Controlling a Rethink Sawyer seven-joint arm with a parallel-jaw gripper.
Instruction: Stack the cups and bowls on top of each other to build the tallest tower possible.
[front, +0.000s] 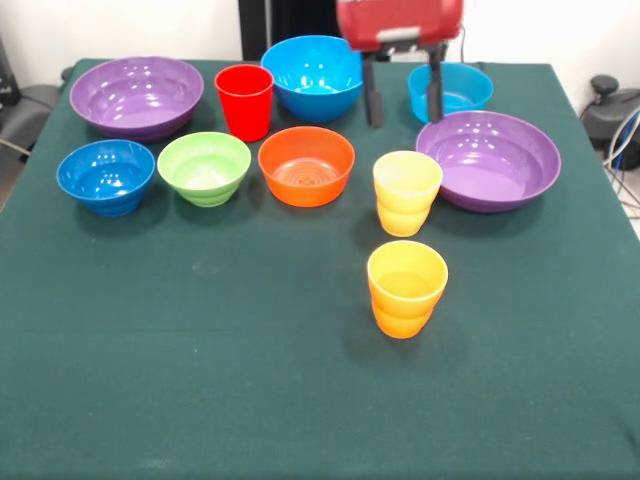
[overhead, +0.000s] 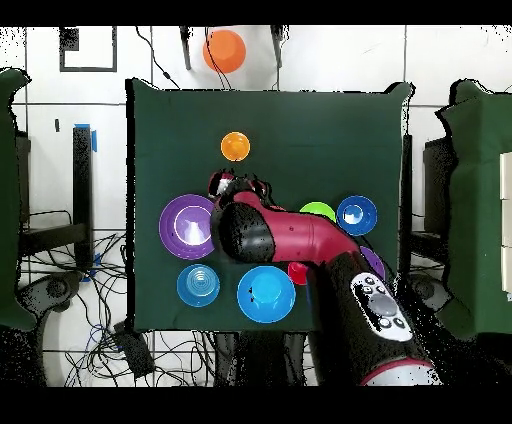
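My gripper (front: 405, 118) hangs open and empty high above the yellow cup, in front of the large blue bowl (front: 312, 75) and the cyan bowl (front: 450, 90). The orange cup (front: 406, 288) stands nearest the camera. The red cup (front: 244, 100), orange bowl (front: 306, 165), green bowl (front: 204, 167), dark blue bowl (front: 105, 175) and two purple bowls (front: 136, 95) (front: 488, 158) each stand alone, upright. Nothing is stacked. In the overhead view the arm (overhead: 290, 240) hides the yellow cup and orange bowl; the orange cup (overhead: 235, 147) shows.
A dark green cloth (front: 200, 380) covers the table. Cables and chairs (front: 615, 115) lie around the table's sides. In the overhead view an orange round object (overhead: 224, 50) sits beyond the table's far edge.
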